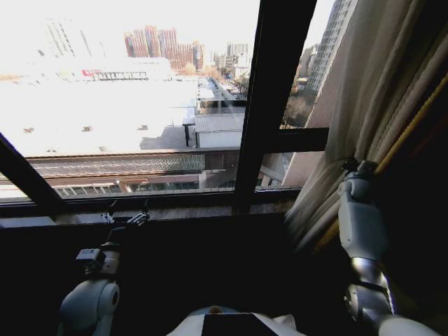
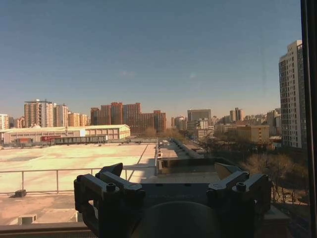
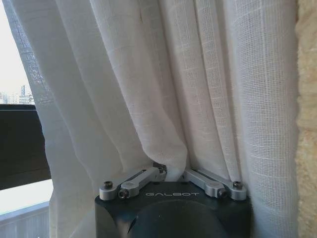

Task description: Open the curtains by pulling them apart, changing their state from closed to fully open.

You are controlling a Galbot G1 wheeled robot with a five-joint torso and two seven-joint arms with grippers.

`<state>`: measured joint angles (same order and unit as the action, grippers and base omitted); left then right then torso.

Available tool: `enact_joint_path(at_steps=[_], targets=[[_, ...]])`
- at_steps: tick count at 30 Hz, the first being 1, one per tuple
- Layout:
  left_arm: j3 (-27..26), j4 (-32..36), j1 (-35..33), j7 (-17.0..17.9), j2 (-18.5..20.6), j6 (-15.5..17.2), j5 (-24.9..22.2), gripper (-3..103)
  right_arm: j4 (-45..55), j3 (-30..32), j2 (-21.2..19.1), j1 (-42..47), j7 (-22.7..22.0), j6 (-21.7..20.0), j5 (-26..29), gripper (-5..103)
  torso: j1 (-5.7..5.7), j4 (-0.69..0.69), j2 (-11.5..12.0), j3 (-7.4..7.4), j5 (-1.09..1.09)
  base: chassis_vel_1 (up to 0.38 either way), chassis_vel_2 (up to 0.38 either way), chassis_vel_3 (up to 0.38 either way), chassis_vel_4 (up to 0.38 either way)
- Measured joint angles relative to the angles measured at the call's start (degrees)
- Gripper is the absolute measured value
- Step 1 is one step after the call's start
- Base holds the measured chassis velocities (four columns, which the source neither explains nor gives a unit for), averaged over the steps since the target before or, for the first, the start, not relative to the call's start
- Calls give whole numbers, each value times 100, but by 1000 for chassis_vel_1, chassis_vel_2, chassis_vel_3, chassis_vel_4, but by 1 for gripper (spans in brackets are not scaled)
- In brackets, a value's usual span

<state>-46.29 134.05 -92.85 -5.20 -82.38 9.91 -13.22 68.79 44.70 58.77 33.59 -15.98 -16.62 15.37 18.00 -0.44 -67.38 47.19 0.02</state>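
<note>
- While our right gripper [image 3: 173, 172] is closed on a fold of the sheer cream-white pleated curtains [image 1: 378, 91], the fabric sits bunched at the right edge of the head frame, gathered against a yellow-tan strip of heavier drape [image 1: 413, 119].
- In the right wrist frame the pleats [image 3: 163, 89] converge toward the lower centre, where the metal fingers [image 3: 143, 177] pinch them together; we judge that this pinch is what keeps the panel swept aside rather than hanging loose.
- Our right arm reaches up along the lower right of the head frame, so the grip lands low on the panel, near where the fabric narrows.
- Our left gripper [image 1: 129, 218] hovers at the lower left of the head frame just below the dark window sill [image 1: 175, 206], its fingers [image 2: 106, 188] spread apart and holding nothing; it faces the bare glass and the city rooftops beyond.
- Glass across the centre and left of the head frame is uncovered, split by the dark vertical window frame bar [image 1: 269, 91], so we judge the opening largely done on this side.
- Any left-hand panel lies outside our frames, so we cannot tell its state.
</note>
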Motion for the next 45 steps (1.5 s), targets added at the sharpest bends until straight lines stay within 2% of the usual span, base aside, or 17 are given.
enact_joint_path(at_steps=[1, 3, 5, 8, 9, 12, 15, 16, 18, 21, 24, 25, 27, 29, 32, 33, 45], targets=[[13, 2, 18, 0, -6, 19, 0, 100, 15, 0, -23, 32, -6, 0, 0, 0, 0, 0, 0, 0, -1, 0, 0, 0, 0], [26, 2, 33, -1, -9, 35, 0, 100, 145, -22, -39, 166, -7, 0, -12, 10, 0, 0, 0, 0, 0, 0, 0, 0, 0], [26, 2, 33, -2, -9, 35, 0, 100, 220, -38, -38, 228, -3, -1, -19, 10, 0, 0, 0, 0, 1, 0, 0, 0, 0], [11, 10, 25, -3, 3, 34, -4, 100, 1091, -192, 68, 887, 323, -89, -13, 27, 0, -1, 0, 0, -1, 0, 0, 0, 0], [11, 10, 25, -3, 3, 34, -4, 100, 1091, -192, 68, 887, 323, -89, -13, 27, 0, -1, 0, 0, -1, 0, 0, 0, 0], [-8, 29, 35, -3, 13, 33, -19, 100, 2040, -510, 263, 1585, 480, -234, 238, 42, 0, 1, 0, -1, -2, 0, 0, 0, 0], [-7, 30, 41, -6, 19, 34, -24, 100, 2425, -659, 405, 1905, 543, -290, 291, 48, 0, 2, 0, 0, -2, 0, 0, 0, 0], [-7, 30, 40, -5, 35, 34, -26, 100, 2863, -808, 576, 2247, 566, -315, 306, 59, 0, 1, 0, -1, -1, 0, 0, 0, 0], [-6, 30, 40, -4, 39, 34, -26, 100, 2988, -845, 623, 2345, 569, -316, 303, 59, 0, 1, 0, -1, -2, 0, 0, 0, 0], [-10, 44, 38, -4, 62, 38, -28, 100, 3436, -978, 796, 2753, 572, -318, 230, 76, 0, 1, 0, -1, 0, 0, 0, 0, 0], [-25, 42, 50, -4, 101, 45, -45, 100, 3814, -1030, 894, 3082, 573, -312, 164, 81, 0, 0, -1, -1, -3, 0, 0, 0, 0], [-36, 25, 66, -3, 117, 45, -64, 100, 4067, -1052, 946, 3334, 573, -306, 150, 91, -1, 1, -1, -1, -2, 0, 0, 0, 0], [-38, 12, 73, -1, 123, 47, -83, 100, 4194, -1065, 969, 3467, 573, -305, 132, 91, 0, 0, 0, -1, -2, 0, 0, 0, 0], [-36, 0, 87, 5, 123, 59, -142, 100, 4544, -1101, 1092, 3796, 573, -317, 31, 98, -1, 0, -1, -1, -3, 0, 0, 0, 0], [-25, 0, 93, 7, 118, 77, -176, 100, 4738, -1163, 1218, 3994, 574, -320, -81, 100, -1, -1, -1, -1, -1, 0, 0, 0, 0], [-12, 0, 94, 7, 132, 87, -191, 100, 4913, -1277, 1379, 4146, 553, -318, -190, 100, -1, 0, -1, -1, -1, 0, 0, 0, 0], [-6, -17, 78, 8, 225, 119, -269, 100, 5131, -2097, 1664, 4154, 477, -297, -690, 100, -1, 1, -1, 0, -1, 0, 0, 0, 0]])
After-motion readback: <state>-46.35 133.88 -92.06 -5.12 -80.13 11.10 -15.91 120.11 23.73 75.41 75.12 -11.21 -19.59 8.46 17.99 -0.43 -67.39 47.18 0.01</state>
